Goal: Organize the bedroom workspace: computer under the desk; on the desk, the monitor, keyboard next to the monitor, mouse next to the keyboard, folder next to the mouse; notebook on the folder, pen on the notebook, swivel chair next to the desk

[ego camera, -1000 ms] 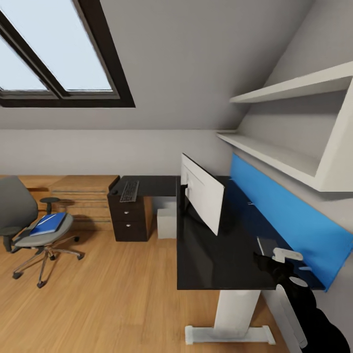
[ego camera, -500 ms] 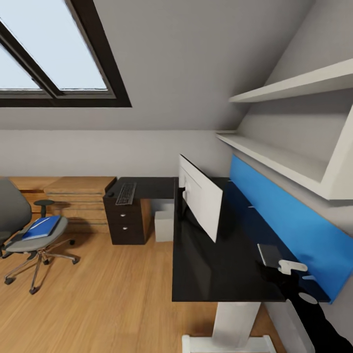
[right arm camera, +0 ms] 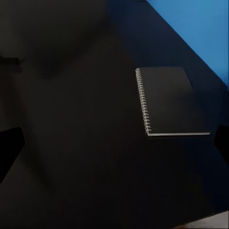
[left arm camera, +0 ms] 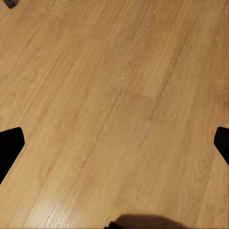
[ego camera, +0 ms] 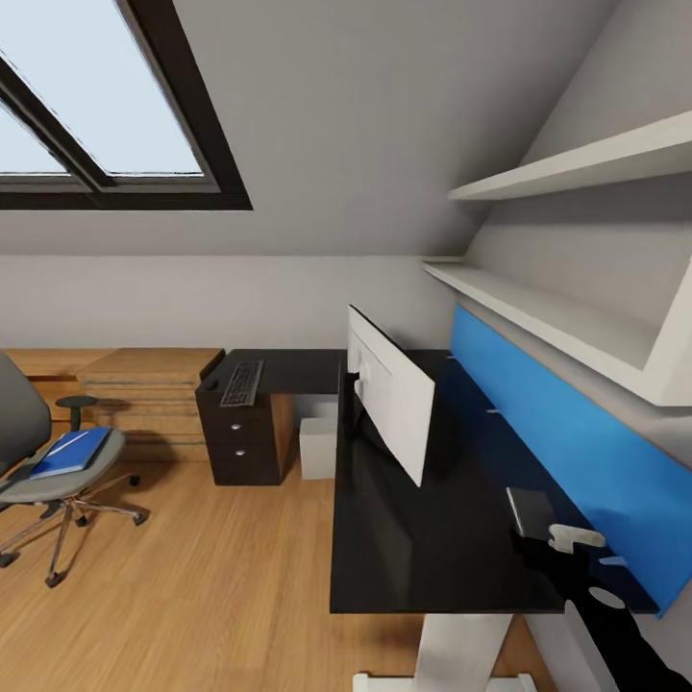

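Attic bedroom: black L-shaped desk [ego camera: 432, 538] carries dark spiral-bound notebook [right arm camera: 169, 101]. Right tool [right arm camera: 114, 143] spread wide, empty, above it; left tool [left arm camera: 114, 143] likewise over floor. I'd descend square onto the notebook's edge.

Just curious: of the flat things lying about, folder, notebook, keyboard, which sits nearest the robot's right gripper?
The spiral notebook, dark, on the black desk beneath the right gripper.
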You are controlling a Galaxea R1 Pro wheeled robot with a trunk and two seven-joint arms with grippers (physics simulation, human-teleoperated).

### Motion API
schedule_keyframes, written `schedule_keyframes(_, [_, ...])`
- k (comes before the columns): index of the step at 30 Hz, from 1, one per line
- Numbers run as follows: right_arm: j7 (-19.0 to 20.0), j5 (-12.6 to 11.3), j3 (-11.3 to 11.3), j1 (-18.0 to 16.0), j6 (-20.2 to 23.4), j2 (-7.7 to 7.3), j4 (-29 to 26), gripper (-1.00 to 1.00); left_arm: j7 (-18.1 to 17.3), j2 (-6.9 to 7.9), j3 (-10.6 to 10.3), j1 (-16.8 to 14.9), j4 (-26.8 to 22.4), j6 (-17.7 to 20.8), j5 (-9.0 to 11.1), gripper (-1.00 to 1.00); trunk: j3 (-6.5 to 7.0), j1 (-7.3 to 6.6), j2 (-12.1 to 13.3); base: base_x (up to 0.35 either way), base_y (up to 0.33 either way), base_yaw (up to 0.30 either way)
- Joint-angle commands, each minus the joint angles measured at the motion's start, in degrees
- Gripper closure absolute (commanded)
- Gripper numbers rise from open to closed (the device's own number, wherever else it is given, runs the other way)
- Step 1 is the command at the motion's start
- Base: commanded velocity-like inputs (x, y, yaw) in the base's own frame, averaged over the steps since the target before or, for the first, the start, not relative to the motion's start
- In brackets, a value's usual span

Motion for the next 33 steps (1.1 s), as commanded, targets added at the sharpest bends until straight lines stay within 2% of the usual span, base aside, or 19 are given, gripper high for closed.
schedule_keyframes(1, [-0.11, -0.53, 0.02, -0.35, 0.24, -0.04, 1.62, -1.00, 0.39, 0.10, -0.47, -0.04, 0.00, -0.39, 0.60, -1.00, -0.02, 0.05, -0.04, 0.270, -0.002, 0.000])
schedule_keyframes(8, [-0.04, -0.53, 0.02, -4.67, 0.02, -0.13, 10.27, -1.00, 0.45, 0.11, -0.44, -0.03, 0.00, -0.40, 0.68, -1.00, -0.02, 0.05, -0.04, 0.138, -0.001, 0.000])
schedule_keyframes(13, [-0.03, -0.46, 0.02, -8.22, -3.16, -0.67, 17.80, -1.00, 0.40, 0.11, -0.41, -0.04, 0.00, -0.41, 0.69, -1.00, -0.02, 0.05, -0.04, 0.096, 0.000, 0.000])
schedule_keyframes(18, [-0.03, -0.70, 0.02, -9.10, -3.76, -1.47, 20.06, -1.00, 0.36, 0.11, -0.46, -0.05, 0.00, -0.41, 0.69, -1.00, -0.02, 0.05, -0.04, 0.249, 0.000, 0.000])
schedule_keyframes(19, [-0.03, -1.18, -0.07, -9.32, -4.25, -2.04, 20.64, -1.00, 0.43, 0.11, -0.43, -0.04, -0.02, -0.41, 0.69, -1.00, -0.02, 0.05, -0.04, 0.094, 0.000, 0.000])
schedule_keyframes(25, [0.02, -3.88, -0.85, -9.41, -5.34, -2.55, 20.95, -1.00, 0.36, 0.05, -0.48, -0.04, -0.18, -0.46, 0.65, -1.00, -0.02, 0.05, -0.04, 0.093, 0.000, 0.000])
schedule_keyframes(30, [0.44, -5.03, -1.00, -9.42, -5.29, -3.36, 20.98, -1.00, 0.18, 0.03, -0.49, -0.06, -0.43, -0.45, 0.61, -1.00, -0.02, 0.05, -0.04, 0.275, 0.000, 0.000])
schedule_keyframes(33, [1.44, -6.38, -1.02, -9.42, -5.12, -3.66, 20.91, -1.00, 0.10, 0.07, -0.48, -0.07, -2.40, -0.25, 0.63, -1.00, -0.02, 0.05, -0.04, 0.310, -0.002, 0.000])
